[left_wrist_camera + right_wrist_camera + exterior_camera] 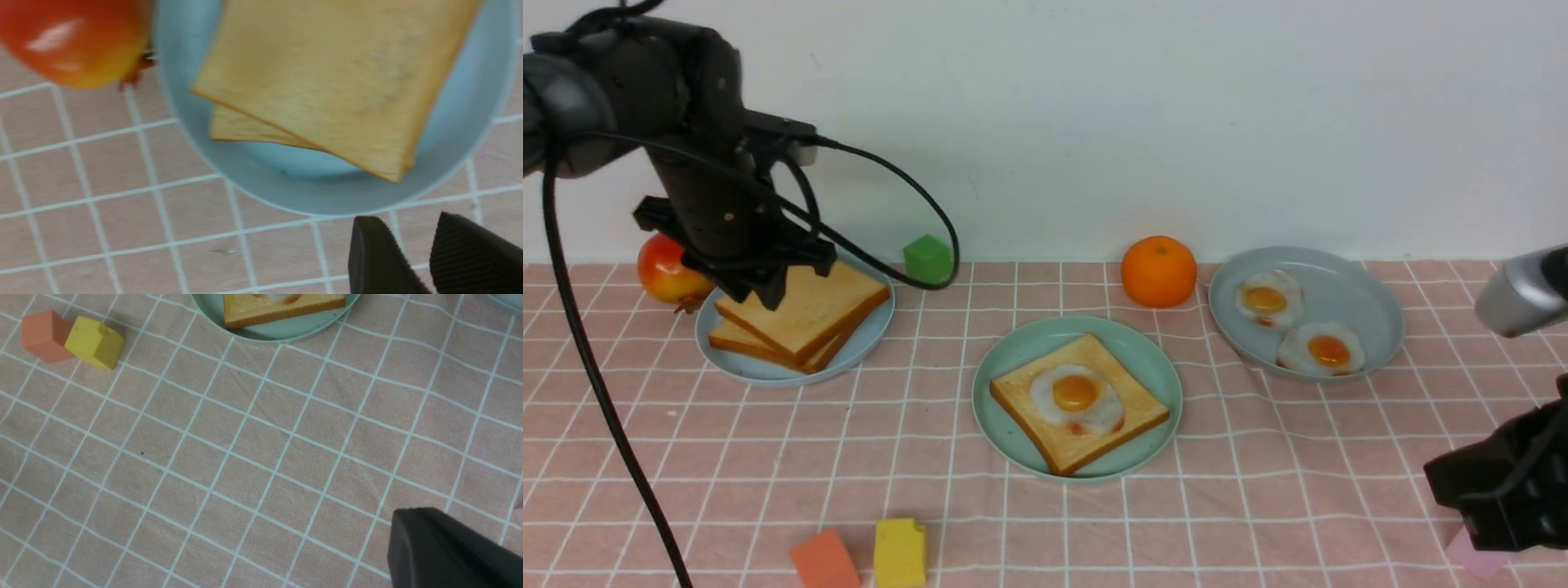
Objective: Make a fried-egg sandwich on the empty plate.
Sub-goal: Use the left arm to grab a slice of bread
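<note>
In the middle stands the mint-green plate, bearing one toast slice with a fried egg on top. Two more toast slices are stacked on a pale blue plate at the left. My left gripper hangs over the front rim of that stack's plate. In the left wrist view the left gripper is open with nothing between its fingers, beside the plate rim and apart from the toast. My right gripper rests at the front right, shut and empty.
A grey-blue plate with two fried eggs is at the back right. An orange, a green cube and a red-yellow fruit line the back. Orange and yellow blocks lie at the front; a pink block lies under the right gripper.
</note>
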Controlling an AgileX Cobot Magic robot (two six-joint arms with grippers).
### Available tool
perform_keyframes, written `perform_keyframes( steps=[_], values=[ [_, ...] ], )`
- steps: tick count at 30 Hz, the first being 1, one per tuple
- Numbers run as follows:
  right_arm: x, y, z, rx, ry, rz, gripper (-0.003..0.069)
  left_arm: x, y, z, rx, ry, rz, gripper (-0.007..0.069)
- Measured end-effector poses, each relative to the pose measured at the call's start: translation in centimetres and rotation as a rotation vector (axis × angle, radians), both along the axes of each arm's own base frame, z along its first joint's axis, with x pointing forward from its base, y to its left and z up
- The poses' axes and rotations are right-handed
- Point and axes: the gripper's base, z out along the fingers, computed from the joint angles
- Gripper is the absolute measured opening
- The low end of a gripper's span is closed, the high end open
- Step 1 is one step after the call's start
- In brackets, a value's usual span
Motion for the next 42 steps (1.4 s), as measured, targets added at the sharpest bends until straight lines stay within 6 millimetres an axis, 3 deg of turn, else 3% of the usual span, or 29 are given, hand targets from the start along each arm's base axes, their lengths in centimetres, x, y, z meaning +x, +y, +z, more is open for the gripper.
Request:
perform_keyframes(
  steps=[19, 29, 34, 42],
  values=[
    [0.1, 0.0, 0.1, 0.003, -0.008, -0.002, 0.0019, 0.6, 0.0, 0.3, -0.015, -0.04, -0.019, 0.0238],
    [0.1, 0.0, 0.1, 0.003, -0.008, -0.002, 0.0025, 1.8, -0.4, -1.7, 0.008, 0.002, -0.128, 0.0251],
    [0.1, 0.0, 0.1, 0.003, -0.008, -0.002, 0.0027, 2.1, -0.8, -2.1, -0.012, -0.003, -0.181, 0.0302],
    [0.1, 0.0, 0.1, -0.001, -0.011, 0.004, 0.0031, 3.0, -2.0, -5.1, 0.036, 0.024, -0.23, 0.0372]
  ],
)
